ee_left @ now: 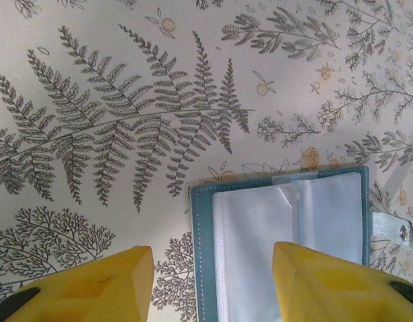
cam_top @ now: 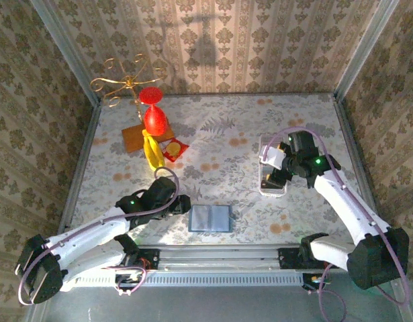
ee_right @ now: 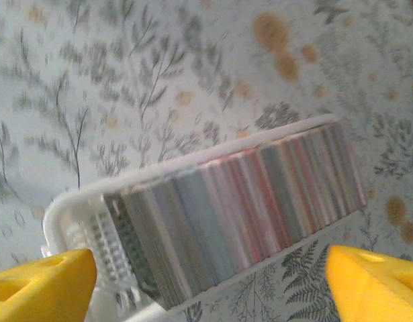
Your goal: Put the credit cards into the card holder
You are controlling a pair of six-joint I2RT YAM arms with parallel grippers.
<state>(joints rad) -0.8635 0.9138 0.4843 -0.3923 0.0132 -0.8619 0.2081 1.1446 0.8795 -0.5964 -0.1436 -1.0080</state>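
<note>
Credit cards (ee_right: 246, 201) stand on edge, packed in a white tray (ee_right: 65, 208) at mid-frame, under the right gripper (ee_right: 209, 272), its jaws spread. They look thin, stiff and slick, and are probably best pinched at one card's top edge. The left gripper (ee_left: 211, 261), also spread, hovers over the opened card holder (ee_left: 287, 221) at lower right.

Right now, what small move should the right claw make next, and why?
Probably lower the right claw onto the row of cards and close on one card. Its jaws are open and empty above the white tray, where the cards stand on edge. The card holder already lies open by the left claw, ready to receive a card.
</note>
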